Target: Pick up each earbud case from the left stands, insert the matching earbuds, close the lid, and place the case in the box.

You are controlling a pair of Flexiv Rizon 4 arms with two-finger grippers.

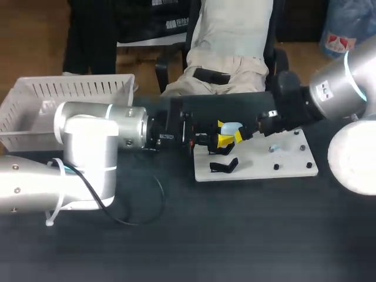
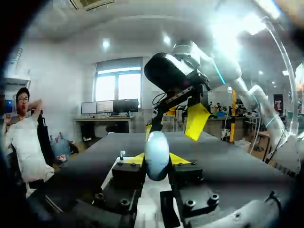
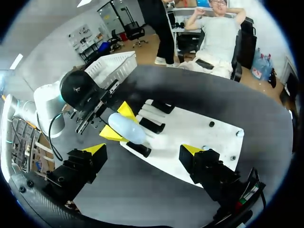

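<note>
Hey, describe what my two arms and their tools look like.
The left arm and right arm are silver-grey rounded tubes with white joint shells; the right shows a teal ring. A black cable loops off the left. The left tool and right tool are black with bright yellow tips.

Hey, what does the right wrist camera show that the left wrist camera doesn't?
Only the right wrist view shows the white basket beyond the left arm, and the whole white board with its black stands. Only the left wrist view shows the right arm from the front, hanging above the table. Both show the pale blue earbud case clamped between the fingers of the left gripper, with the right gripper open close by.
</note>
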